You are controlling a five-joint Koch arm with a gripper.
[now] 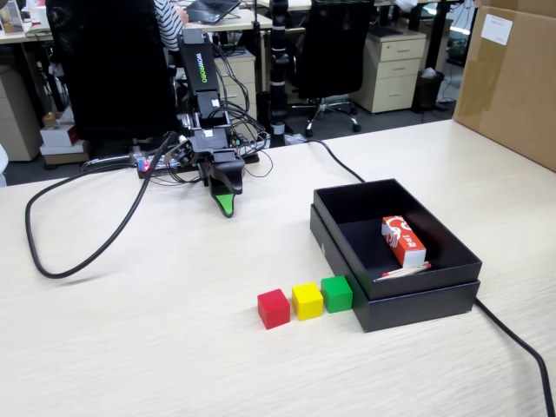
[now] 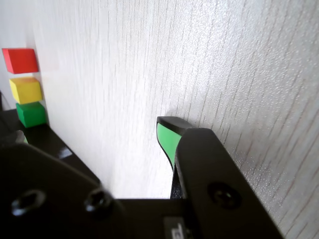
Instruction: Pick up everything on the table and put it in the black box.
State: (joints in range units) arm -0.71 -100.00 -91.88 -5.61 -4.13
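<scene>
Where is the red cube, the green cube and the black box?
red cube (image 1: pixel 273 307), fixed view, its front face.
green cube (image 1: pixel 336 294), fixed view, its front face.
black box (image 1: pixel 335 234), fixed view, its left inner wall.

We see the gripper pointing down at the table, green tip at or just above the surface; jaws overlap from this angle, so can't tell if they're parted. Nothing between them. Fwd-right of the pincer, toward the camera: three cubes in a row, touching, red cube, yellow cube, green cube. The green one sits against the black box, which lies right of the gripper. Inside the box (rear-right part): a red-and-white carton and a thin stick. A black cable loops left of the pincer.
</scene>
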